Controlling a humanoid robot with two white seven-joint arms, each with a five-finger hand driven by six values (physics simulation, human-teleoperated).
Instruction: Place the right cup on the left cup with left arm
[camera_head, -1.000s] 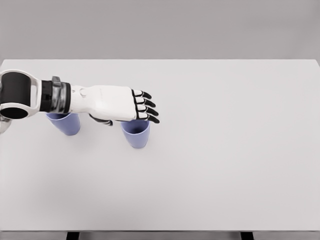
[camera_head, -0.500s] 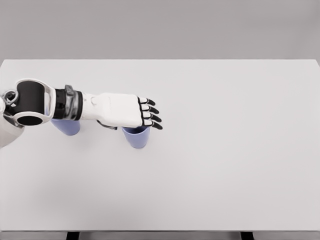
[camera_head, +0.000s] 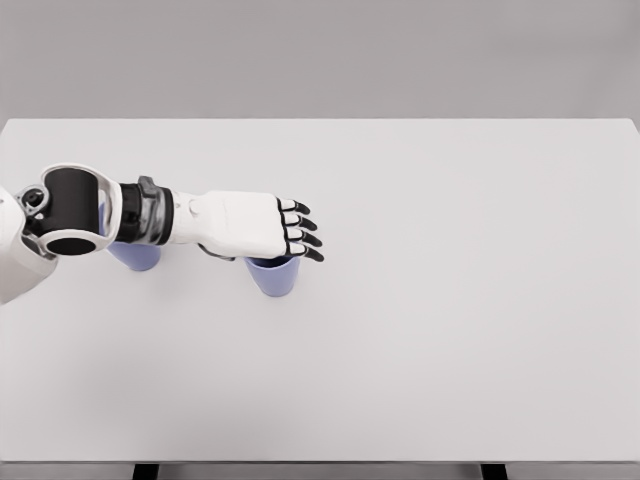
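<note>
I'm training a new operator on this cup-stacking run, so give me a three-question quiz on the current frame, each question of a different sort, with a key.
1. True or false: the left hand has already lifted the right cup clear of the table.
2. Which arm is in view?
A. left only
B. right only
C. both
3. Fill in: the left cup is partly hidden behind the robot's ____.

Key:
1. False. The right cup stands on the table, with the hand over its rim and its fingers extended.
2. A.
3. Forearm (wrist section).
</note>
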